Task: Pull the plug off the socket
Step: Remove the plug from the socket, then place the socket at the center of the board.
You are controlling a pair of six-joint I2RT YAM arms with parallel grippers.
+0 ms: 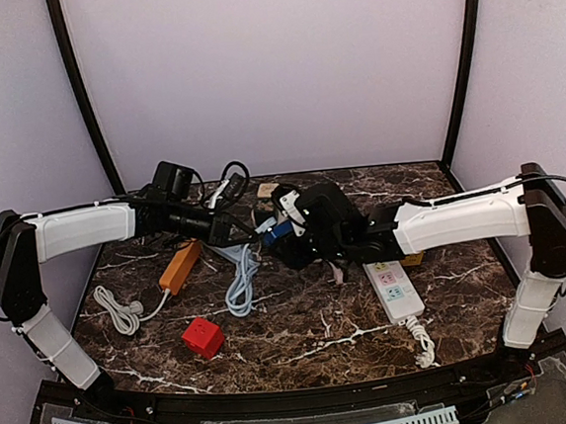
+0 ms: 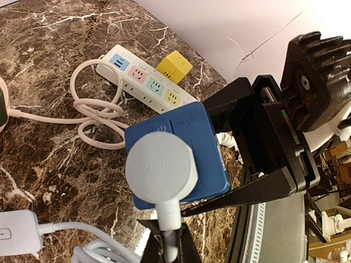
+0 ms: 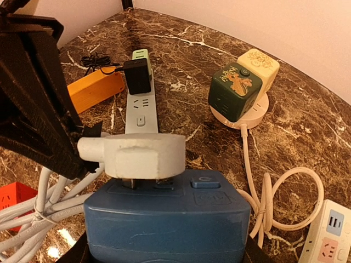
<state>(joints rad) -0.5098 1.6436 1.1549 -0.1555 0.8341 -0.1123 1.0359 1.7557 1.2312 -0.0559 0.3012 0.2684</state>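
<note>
The right gripper [image 3: 164,255] clamps the blue cube socket [image 3: 164,219] from both sides, bracing it above the table [image 1: 304,339]. The left gripper [image 2: 169,244] pinches the white plug [image 3: 143,155] by its neck, so the 2 arms can pull apart. The plug sits slightly lifted but not free.

Five cube sockets are in view: a blue cube [image 3: 164,219], a red cube [image 1: 203,336], a yellow cube [image 2: 174,67], a dark green cube [image 3: 236,90] and a cream cube [image 3: 262,64]. Three strip sockets lie on the surface [image 1: 304,339]: an orange strip [image 1: 180,266], a white strip with pastel outlets [image 2: 145,79] and a pale strip [image 3: 140,112]. There is one round white plug [image 2: 159,167], one black adapter [image 3: 137,76] and one round white base [image 3: 241,118]. Two claws show, the left claw [image 2: 167,244] and the right claw [image 1: 287,236]. The white cords are too tangled to count.
</note>
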